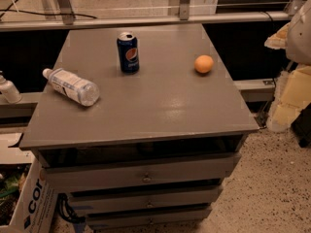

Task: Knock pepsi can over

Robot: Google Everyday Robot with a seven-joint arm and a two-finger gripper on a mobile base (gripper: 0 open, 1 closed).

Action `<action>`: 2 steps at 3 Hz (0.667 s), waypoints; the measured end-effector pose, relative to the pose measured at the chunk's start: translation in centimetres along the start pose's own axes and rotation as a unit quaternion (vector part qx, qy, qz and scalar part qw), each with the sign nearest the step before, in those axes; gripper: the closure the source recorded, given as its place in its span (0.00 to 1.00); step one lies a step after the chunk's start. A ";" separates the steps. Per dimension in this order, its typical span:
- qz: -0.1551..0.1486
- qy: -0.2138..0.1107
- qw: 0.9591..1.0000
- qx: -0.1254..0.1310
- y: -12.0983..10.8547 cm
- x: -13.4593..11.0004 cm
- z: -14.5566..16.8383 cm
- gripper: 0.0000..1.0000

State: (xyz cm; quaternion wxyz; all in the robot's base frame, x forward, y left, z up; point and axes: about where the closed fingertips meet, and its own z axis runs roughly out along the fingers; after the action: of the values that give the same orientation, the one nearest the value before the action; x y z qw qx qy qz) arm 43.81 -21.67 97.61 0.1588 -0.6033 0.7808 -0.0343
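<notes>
The pepsi can [128,52] is dark blue with a round red-white-blue logo and a silver top. It stands upright on the grey cabinet top [146,110], towards the back and left of the middle. My right gripper is in view at the right edge of the camera view, well to the right of the can.
A clear plastic water bottle [72,86] lies on its side near the left edge. An orange [204,64] sits at the right, near the edge. Drawers [146,177] run below the front. A cardboard box [29,203] stands low left; the pale shapes at right are my right gripper.
</notes>
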 end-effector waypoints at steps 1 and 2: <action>0.000 0.000 1.000 0.000 0.0 0.0 0.0 0.00; -0.006 -0.028 1.000 -0.005 -0.2 -0.7 0.7 0.00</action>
State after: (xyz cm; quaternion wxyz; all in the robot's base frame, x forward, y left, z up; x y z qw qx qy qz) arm 44.34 -20.92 97.13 0.1774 -0.6096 0.7725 -0.0146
